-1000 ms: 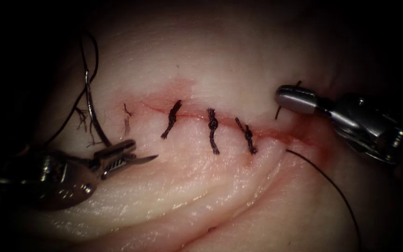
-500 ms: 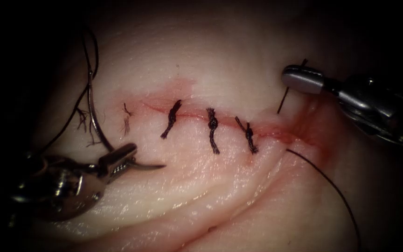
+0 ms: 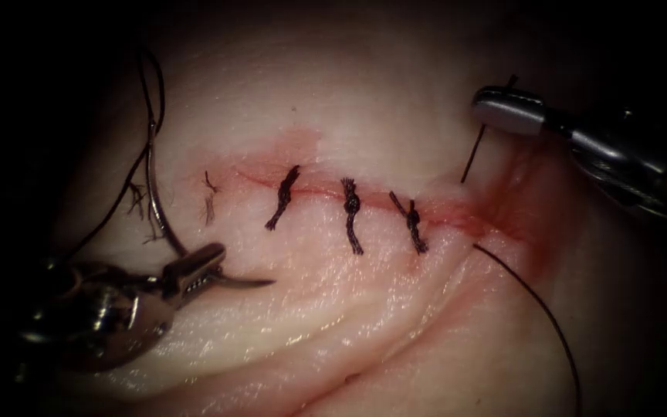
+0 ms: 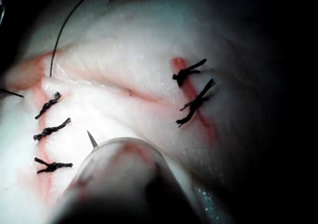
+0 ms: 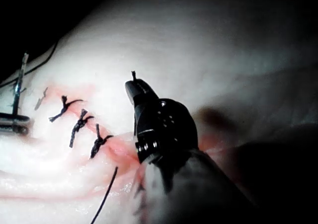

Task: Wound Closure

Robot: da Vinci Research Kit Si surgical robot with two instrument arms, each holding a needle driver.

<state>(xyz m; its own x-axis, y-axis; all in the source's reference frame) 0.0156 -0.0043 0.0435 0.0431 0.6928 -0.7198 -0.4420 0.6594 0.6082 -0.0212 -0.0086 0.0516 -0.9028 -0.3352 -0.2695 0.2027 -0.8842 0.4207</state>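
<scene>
- Gripping the needle (image 3: 245, 282) a little behind its point, left hand (image 3: 198, 266) clamped, low and to the left of the cut (image 3: 318, 189); point sticking out toward the right, rest of the curve arching up and away to the left, clear of the tissue (image 3: 364, 100) and not driven into it.
- Pinching the short end of thread (image 3: 471, 158), right hand (image 3: 503, 108) closed, above the right end of the cut, with the strand running straight down to the tissue.
- Trailing from just below that same end, the long thread (image 3: 538, 309), down to the right.
- Sitting across the middle of the cut, three tied stitches (image 3: 351, 216); pooled at the right end, red fluid (image 3: 519, 216).
- Judged as the step in hand: taking up the short end at the fourth, unfinished stitch.
- To do it well: pull along the line of the strand, slowly, watching the tissue edge for puckering or tearing.
- Hold near the tip of the short end without crushing or fraying it.
- Park the needle steady, point turned away from the tissue and from the tied stitches.
- Leave slack in the long thread, clear of both hands, to avoid snagging.
</scene>
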